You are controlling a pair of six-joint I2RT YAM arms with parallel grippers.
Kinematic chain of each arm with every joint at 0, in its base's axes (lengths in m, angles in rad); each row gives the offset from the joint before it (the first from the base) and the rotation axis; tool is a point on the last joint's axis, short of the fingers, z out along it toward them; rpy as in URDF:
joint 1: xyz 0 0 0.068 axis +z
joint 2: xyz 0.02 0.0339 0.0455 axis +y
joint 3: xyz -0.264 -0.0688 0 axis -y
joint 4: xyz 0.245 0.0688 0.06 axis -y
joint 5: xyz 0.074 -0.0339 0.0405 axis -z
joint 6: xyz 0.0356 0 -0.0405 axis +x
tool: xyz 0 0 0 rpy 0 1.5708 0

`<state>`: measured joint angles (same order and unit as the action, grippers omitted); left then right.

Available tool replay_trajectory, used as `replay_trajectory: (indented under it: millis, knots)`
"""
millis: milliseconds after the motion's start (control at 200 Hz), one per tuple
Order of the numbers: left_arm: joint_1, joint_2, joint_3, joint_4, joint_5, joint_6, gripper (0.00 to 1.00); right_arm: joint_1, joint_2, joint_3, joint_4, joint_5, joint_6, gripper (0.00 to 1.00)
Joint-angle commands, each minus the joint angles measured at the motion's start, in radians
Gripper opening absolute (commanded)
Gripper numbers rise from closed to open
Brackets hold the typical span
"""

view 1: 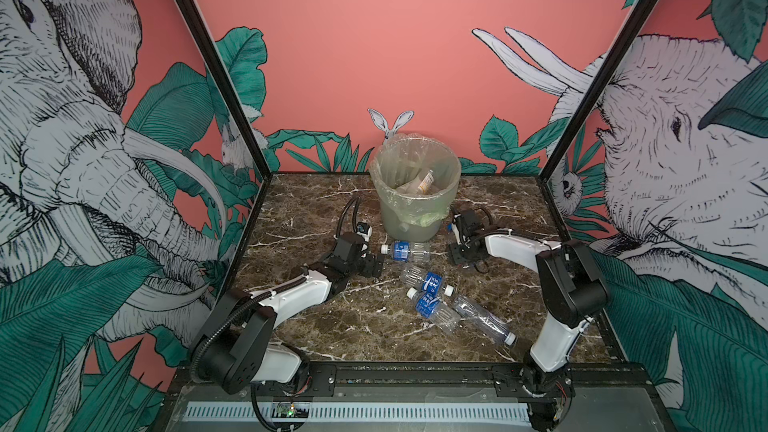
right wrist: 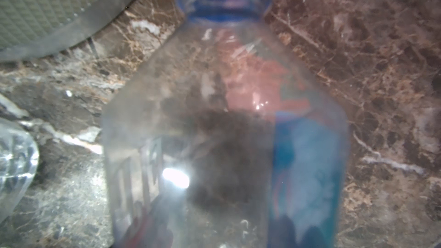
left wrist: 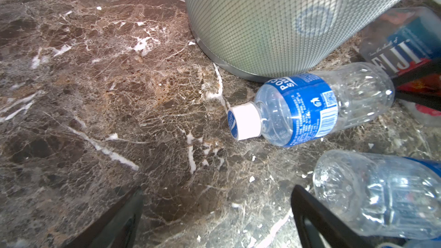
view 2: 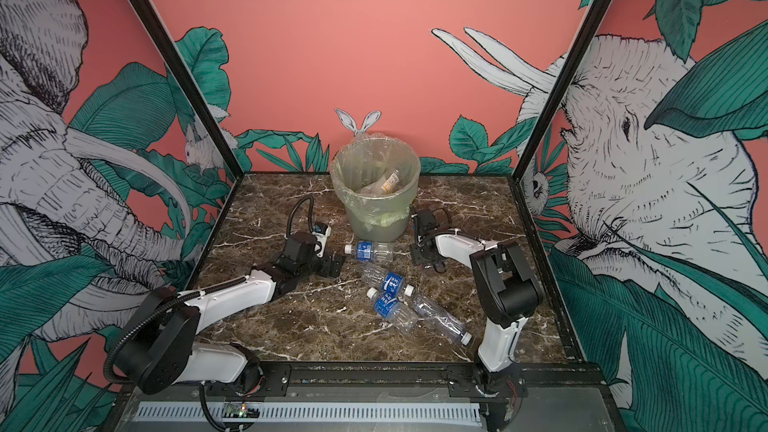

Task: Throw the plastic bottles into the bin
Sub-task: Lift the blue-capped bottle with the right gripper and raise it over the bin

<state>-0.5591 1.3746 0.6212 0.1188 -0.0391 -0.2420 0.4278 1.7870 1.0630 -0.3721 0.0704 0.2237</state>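
Round, tapered, translucent grey-green plastic bin (view 1: 409, 226), lined with a clear yellowish bag folded over its rim, standing upright at the middle rear of the dark brown marble tabletop (view 1: 311, 326). In both top views a clear bottle with an orange-and-white label (view 1: 426, 180) leans inside the bin; the other contents are too dim to make out. A small clear plastic bottle with a blue label and white cap (view 1: 405, 251) lies on its side just in front of the bin's foot, cap toward the left arm; the left wrist view (left wrist: 307, 108) shows it close against the bin wall. Nearer the front edge three clear bottles lie close together, apparently touching: two blue-labelled ones (view 1: 428, 282) (view 1: 434, 309) and a longer one (view 1: 484, 320) whose label cannot be read. The left gripper (view 1: 370, 265) is held low beside the small bottle's cap, its jaws spread wide and holding nothing, with bare marble between them in the left wrist view. The right gripper (view 1: 460, 249) is lowered just right of the bin over a square-shouldered clear bottle with a blue cap and blue-and-red label (right wrist: 226, 127). This bottle is hidden beneath the gripper in both top views, blurred at close range in the right wrist view, and cut off at the frame edge in the left wrist view (left wrist: 403, 44), where two black fingers (left wrist: 420, 73) reach across in front of it. Whether these jaws press on the bottle cannot be told.
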Motion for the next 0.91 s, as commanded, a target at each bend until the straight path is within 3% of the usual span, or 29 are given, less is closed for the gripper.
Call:
replay_trajectory:
  millis: [0, 290, 900]
  knots:
    - [0.008, -0.005, 0.018, 0.019, 0.011, -0.011, 0.97, 0.012, -0.027, -0.054, 0.03, 0.009, 0.026, 0.64]
    - [0.013, -0.003, 0.014, 0.033, 0.04, -0.025, 0.97, 0.05, -0.179, -0.225, 0.23, 0.063, 0.078, 0.57]
    - [0.021, -0.002, 0.005, 0.05, 0.06, -0.036, 0.97, 0.23, -0.578, -0.464, 0.346, 0.29, 0.07, 0.54]
